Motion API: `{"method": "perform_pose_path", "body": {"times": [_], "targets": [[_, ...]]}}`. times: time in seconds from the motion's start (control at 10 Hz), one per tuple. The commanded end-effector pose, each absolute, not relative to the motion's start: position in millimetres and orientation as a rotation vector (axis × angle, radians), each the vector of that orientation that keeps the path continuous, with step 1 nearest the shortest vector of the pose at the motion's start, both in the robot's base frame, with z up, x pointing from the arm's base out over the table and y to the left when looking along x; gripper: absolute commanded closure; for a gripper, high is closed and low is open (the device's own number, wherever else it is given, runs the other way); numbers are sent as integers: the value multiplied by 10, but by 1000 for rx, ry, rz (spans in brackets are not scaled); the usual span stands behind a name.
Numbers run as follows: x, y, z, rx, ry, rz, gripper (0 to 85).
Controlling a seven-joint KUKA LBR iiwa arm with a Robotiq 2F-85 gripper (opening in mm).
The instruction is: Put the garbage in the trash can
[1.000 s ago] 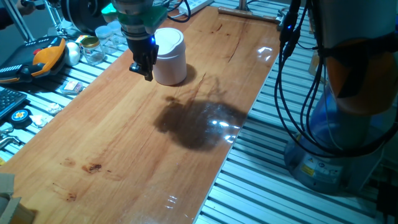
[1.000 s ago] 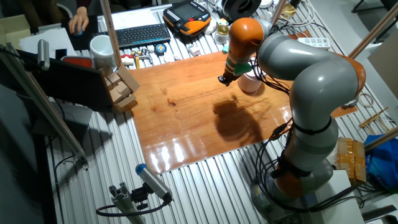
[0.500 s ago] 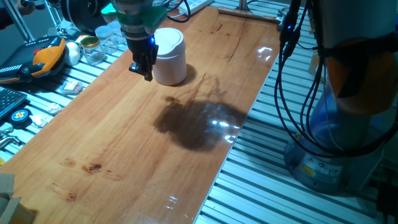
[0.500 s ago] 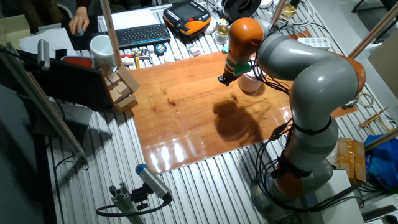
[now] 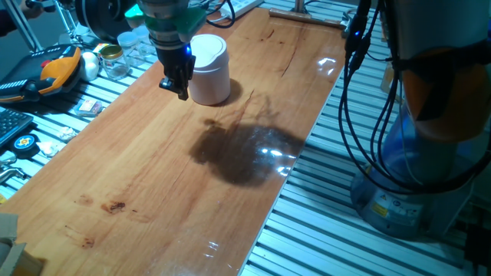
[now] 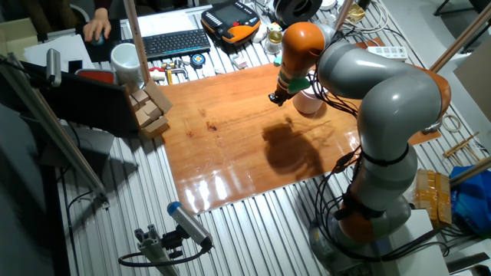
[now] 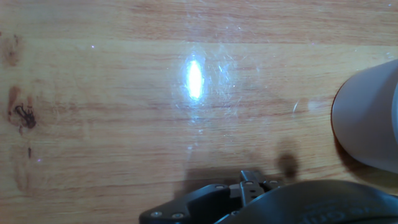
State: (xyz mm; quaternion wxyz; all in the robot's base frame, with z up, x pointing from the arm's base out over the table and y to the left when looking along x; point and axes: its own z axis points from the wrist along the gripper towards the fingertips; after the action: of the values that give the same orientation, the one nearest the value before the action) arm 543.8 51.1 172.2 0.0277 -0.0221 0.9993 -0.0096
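Observation:
The trash can (image 5: pixel 209 70) is a small white bin with a domed lid, standing upright on the wooden table near its far left edge. It also shows in the other fixed view (image 6: pixel 308 100) and at the right edge of the hand view (image 7: pixel 370 121). My gripper (image 5: pixel 176 86) hangs just left of the bin, close beside it and well above the table, fingers together. It shows in the other fixed view (image 6: pixel 278 97) and low in the hand view (image 7: pixel 249 183). No white paper wad shows in any view; none sits between the fingers.
Glass jars (image 5: pixel 115 61), an orange device (image 5: pixel 60 67) and flat paper scraps (image 5: pixel 90 106) lie off the table's left edge. A keyboard (image 6: pixel 175 42), a white mug (image 6: pixel 124 60) and wooden blocks (image 6: pixel 149 107) stand by the near left corner. Cables (image 5: pixel 360 92) hang at right.

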Motion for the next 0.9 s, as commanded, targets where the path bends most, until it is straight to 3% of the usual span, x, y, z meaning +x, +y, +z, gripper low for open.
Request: {"method": "perform_pose_path", "body": {"times": [0.0, 0.8], "targets": [[5440, 512, 1720, -68, 3085, -30, 850], [5441, 523, 1716, -42, 3089, -43, 850]]}}
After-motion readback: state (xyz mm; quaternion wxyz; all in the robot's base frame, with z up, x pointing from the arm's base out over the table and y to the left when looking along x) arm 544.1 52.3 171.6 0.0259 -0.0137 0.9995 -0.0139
